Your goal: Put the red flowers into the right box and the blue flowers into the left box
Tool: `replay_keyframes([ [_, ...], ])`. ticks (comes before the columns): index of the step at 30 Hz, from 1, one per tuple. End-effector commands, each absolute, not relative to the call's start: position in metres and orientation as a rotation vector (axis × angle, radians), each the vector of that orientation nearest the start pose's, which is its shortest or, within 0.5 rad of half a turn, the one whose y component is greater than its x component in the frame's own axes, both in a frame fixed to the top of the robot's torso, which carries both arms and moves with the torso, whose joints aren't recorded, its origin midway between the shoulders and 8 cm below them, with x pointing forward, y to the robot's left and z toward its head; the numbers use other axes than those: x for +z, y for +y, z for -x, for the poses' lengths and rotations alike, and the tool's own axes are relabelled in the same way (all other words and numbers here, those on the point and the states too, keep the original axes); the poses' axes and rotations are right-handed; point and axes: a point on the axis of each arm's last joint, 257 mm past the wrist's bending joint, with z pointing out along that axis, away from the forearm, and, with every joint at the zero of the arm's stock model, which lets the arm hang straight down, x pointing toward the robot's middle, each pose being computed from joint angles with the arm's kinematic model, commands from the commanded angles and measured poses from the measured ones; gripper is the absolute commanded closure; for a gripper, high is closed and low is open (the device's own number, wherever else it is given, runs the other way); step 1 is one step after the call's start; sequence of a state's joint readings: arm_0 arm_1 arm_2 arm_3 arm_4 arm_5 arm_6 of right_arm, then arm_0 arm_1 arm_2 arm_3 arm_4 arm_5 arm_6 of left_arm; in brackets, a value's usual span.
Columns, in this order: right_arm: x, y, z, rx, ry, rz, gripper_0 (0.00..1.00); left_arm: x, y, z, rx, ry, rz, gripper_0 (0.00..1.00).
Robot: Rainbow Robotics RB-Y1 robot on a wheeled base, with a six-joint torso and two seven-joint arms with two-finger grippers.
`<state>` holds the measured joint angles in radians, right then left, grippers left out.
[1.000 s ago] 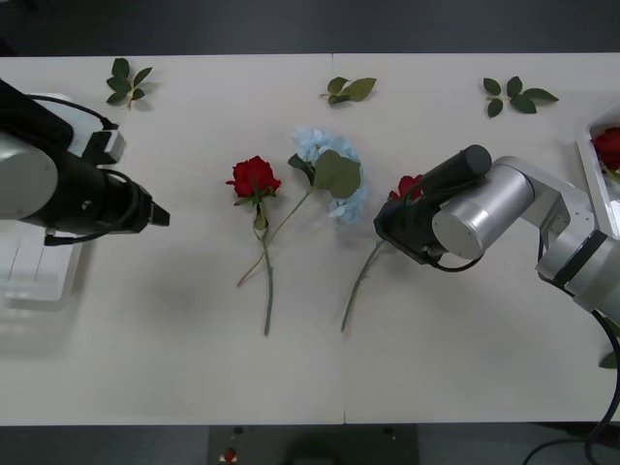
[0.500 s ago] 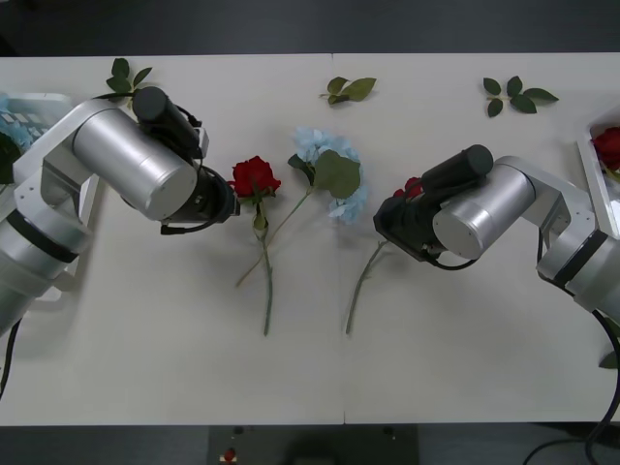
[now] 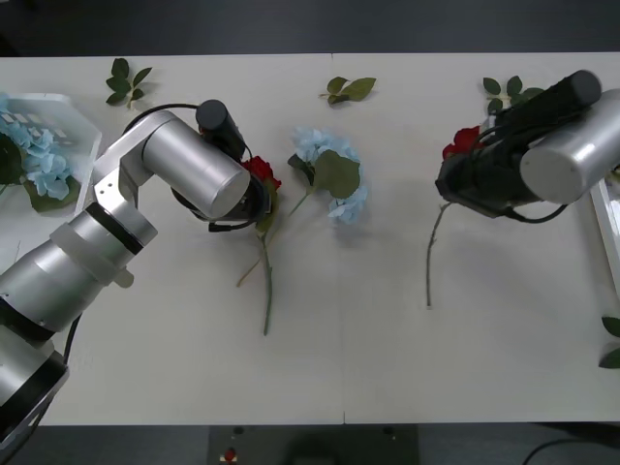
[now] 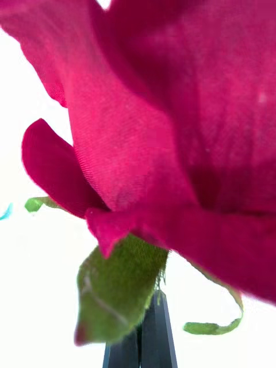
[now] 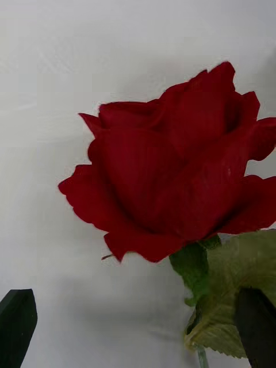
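- The right gripper [image 3: 463, 176] hangs over the right half of the matte white table [image 3: 387, 339], its black fingers [image 4: 144, 339] pressed together on a cloth red rose [image 3: 463, 140] just under the head; the thin green stem dangles toward the tabletop.
- From the right wrist, the woven weave of the petals [image 4: 172, 115] is plain, with a fuzzy green sepal below.
- The left gripper [image 3: 260, 199] sits at the second deep-red fabric rose [image 3: 257, 170] lying mid-table; from the left wrist its black fingers [image 5: 17, 316] stand apart on either side of the rose head [image 5: 172, 178], not closed on it.
- Just right of that rose lies a fluffy pale-blue flower cluster [image 3: 329, 174] with a broad green leaf; their stems cross.
- The translucent white left box [image 3: 82, 131] at the table's left edge holds blue flowers [image 3: 34, 145].
- A sliver of the white right box [image 3: 605, 218] shows at the right edge.
- Loose green leaf sprigs [image 3: 351, 89] dot the far edge; the near half is mostly bare.
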<state>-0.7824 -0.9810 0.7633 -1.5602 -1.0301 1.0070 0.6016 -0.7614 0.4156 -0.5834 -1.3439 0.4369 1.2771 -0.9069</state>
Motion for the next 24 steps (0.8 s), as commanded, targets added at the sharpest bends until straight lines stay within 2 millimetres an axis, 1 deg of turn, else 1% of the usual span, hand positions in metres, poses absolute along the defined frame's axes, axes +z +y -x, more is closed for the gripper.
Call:
replay_keyframes([
  [1,-0.172,-0.268,-0.547,0.277,2.507,-0.184,1.0,-0.28,0.118,-0.572,-0.011,2.535,-0.133,0.0],
  [2,-0.164,-0.282,-0.543,0.245,2.507,-0.153,1.0,-0.281,0.117,-0.571,-0.008,2.535,-0.142,0.0],
  [3,-0.161,-0.288,-0.541,0.232,2.508,-0.138,1.0,-0.283,0.116,-0.569,-0.006,2.538,-0.147,0.0],
  [5,-0.149,-0.315,-0.536,0.165,2.506,-0.087,1.0,-0.287,0.114,-0.565,0.007,2.553,-0.161,0.0],
  [7,-0.141,-0.333,-0.535,0.108,2.499,-0.045,1.0,-0.289,0.113,-0.562,0.015,2.561,-0.172,0.0],
  [9,-0.132,-0.36,-0.534,0.013,2.486,0.019,1.0,-0.293,0.112,-0.559,0.026,2.565,-0.192,0.0],
  [10,-0.13,-0.366,-0.534,-0.011,2.484,0.03,1.0,-0.295,0.112,-0.558,0.03,2.569,-0.195,0.0],
  [11,-0.126,-0.383,-0.536,-0.077,2.475,0.067,1.0,-0.296,0.112,-0.557,0.035,2.569,-0.2,0.0],
  [13,-0.12,-0.406,-0.539,-0.17,2.459,0.117,1.0,-0.3,0.111,-0.554,0.047,2.576,-0.219,0.0],
  [14,-0.118,-0.412,-0.539,-0.195,2.454,0.133,1.0,-0.301,0.111,-0.553,0.051,2.579,-0.219,0.0],
  [15,-0.114,-0.427,-0.541,-0.254,2.443,0.159,1.0,-0.303,0.111,-0.551,0.058,2.582,-0.23,0.0],
  [16,-0.112,-0.433,-0.542,-0.282,2.437,0.173,1.0,-0.304,0.111,-0.551,0.061,2.583,-0.23,0.0],
  [18,-0.105,-0.46,-0.547,-0.403,2.41,0.232,1.0,-0.307,0.11,-0.547,0.073,2.589,-0.248,0.0],
  [19,-0.103,-0.466,-0.548,-0.433,2.403,0.247,1.0,-0.308,0.111,-0.547,0.076,2.591,-0.249,0.0],
  [21,-0.094,-0.492,-0.552,-0.555,2.376,0.298,1.0,-0.312,0.111,-0.543,0.091,2.599,-0.26,0.0],
  [22,-0.093,-0.498,-0.553,-0.582,2.369,0.31,1.0,-0.312,0.111,-0.543,0.092,2.599,-0.263,0.0],
  [24,-0.084,-0.523,-0.555,-0.689,2.344,0.346,1.0,-0.314,0.111,-0.541,0.1,2.604,-0.27,0.0],
])
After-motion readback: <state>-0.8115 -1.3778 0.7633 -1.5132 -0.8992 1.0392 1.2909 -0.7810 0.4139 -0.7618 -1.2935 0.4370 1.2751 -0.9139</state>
